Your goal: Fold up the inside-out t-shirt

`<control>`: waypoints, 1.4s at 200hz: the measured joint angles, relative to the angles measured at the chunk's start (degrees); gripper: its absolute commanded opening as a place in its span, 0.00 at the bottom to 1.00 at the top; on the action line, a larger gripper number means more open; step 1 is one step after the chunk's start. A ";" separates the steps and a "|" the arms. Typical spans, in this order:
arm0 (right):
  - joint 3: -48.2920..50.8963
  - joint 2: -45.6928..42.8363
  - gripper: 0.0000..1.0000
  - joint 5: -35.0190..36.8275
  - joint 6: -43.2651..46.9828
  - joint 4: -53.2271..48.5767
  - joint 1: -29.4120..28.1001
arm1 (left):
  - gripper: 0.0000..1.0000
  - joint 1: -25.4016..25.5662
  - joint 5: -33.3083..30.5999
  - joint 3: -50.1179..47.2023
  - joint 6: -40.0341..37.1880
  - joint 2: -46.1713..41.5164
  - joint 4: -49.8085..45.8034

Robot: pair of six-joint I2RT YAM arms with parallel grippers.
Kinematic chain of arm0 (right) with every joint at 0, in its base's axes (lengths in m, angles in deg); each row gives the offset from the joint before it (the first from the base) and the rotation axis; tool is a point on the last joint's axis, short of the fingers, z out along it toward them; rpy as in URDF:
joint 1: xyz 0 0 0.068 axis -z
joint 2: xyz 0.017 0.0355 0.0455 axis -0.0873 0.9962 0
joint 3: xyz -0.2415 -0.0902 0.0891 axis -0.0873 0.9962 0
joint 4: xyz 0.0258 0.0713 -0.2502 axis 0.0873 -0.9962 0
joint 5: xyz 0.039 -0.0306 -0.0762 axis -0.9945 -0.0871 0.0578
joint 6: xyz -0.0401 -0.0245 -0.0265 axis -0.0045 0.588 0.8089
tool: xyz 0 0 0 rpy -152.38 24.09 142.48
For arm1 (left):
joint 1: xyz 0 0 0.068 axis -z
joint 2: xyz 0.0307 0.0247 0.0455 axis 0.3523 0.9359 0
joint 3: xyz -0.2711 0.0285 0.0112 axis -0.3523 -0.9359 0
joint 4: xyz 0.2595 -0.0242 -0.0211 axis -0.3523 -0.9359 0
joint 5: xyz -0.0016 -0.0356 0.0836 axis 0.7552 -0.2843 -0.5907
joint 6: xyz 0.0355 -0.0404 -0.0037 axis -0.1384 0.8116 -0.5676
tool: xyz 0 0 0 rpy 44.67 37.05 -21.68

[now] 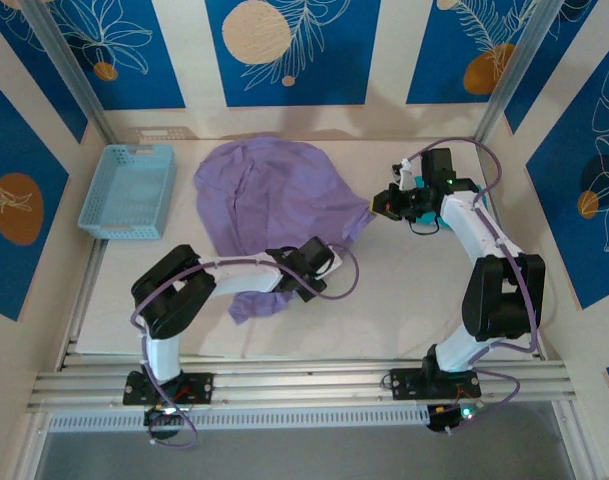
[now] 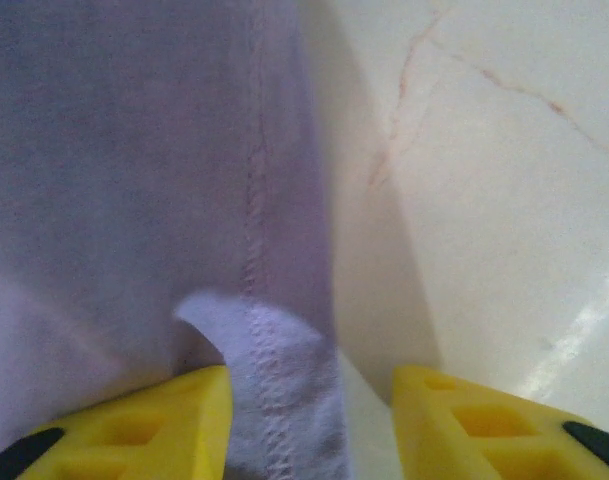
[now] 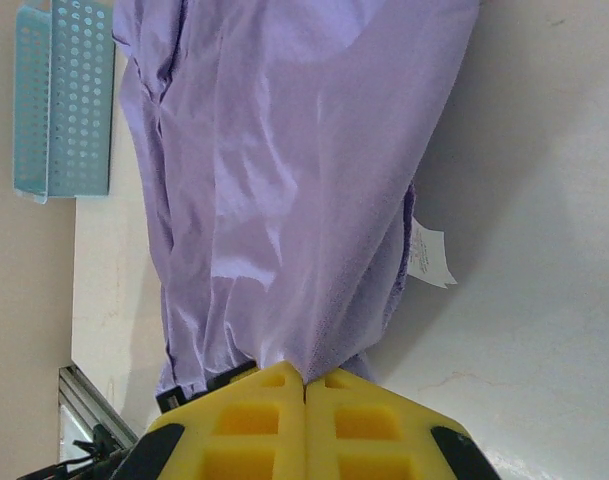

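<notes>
The inside-out t-shirt [image 1: 274,195] is lavender-purple and lies rumpled across the back middle of the table. A strip of it trails toward the left arm. My right gripper [image 1: 379,205] is at its right edge, with the yellow fingers [image 3: 254,420] pressed shut on a pinch of the fabric [image 3: 284,200]. My left gripper [image 1: 319,262] is at the shirt's near edge. Its fingers [image 2: 134,430] stand apart on either side of a stitched hem [image 2: 269,390]. The hem touches the left finger, and a gap remains on the right.
A light blue basket [image 1: 129,190] sits at the back left, also seen in the right wrist view [image 3: 64,100]. A white care label [image 3: 429,255] sticks out from under the shirt. Pale tabletop [image 1: 414,300] lies bare to the right and front of the shirt.
</notes>
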 measured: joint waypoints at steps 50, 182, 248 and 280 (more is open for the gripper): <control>0.17 0.00 0.00 -0.13 0.00 0.28 0.00 | 0.05 -1.53 5.66 0.79 1.03 0.42 -0.76; 2.03 0.00 0.17 1.44 -0.26 1.31 0.04 | 0.00 -9.25 19.74 -5.62 9.03 -13.84 5.90; 7.39 -4.74 0.62 13.20 0.07 2.43 -2.29 | 0.00 -11.63 24.41 -10.38 14.51 -20.02 9.75; 20.28 -19.41 0.68 11.96 1.22 8.96 -10.71 | 0.00 -12.24 24.96 -12.26 16.06 -21.90 10.67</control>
